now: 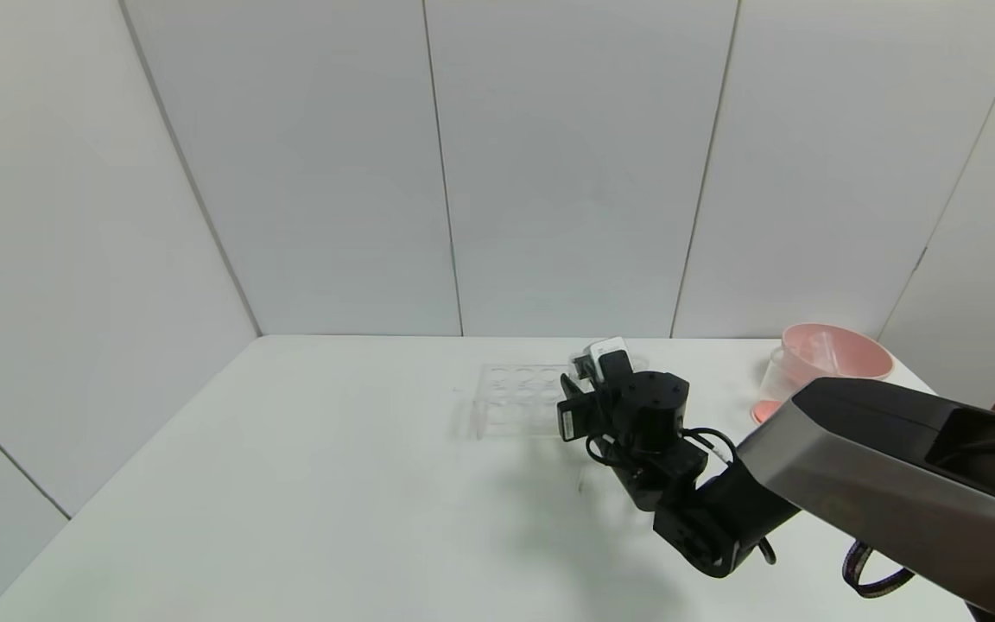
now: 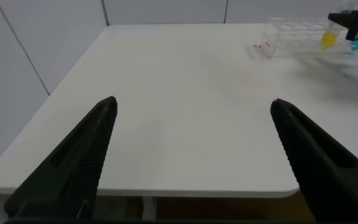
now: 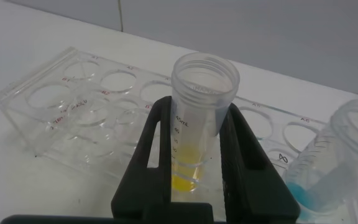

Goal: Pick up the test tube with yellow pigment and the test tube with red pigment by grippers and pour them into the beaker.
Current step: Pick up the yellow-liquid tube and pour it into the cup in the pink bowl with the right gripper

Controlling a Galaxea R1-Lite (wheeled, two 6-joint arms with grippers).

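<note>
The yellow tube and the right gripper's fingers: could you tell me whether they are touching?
Touching. The right wrist view shows the right gripper shut on the yellow tube, both black fingers pressed against its clear sides above the rack.

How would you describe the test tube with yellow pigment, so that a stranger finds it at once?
Look at the clear rack on the white table. The right gripper is shut on one tube standing there. It has yellow liquid in its tip, while the neighbouring tube holds blue.
</note>
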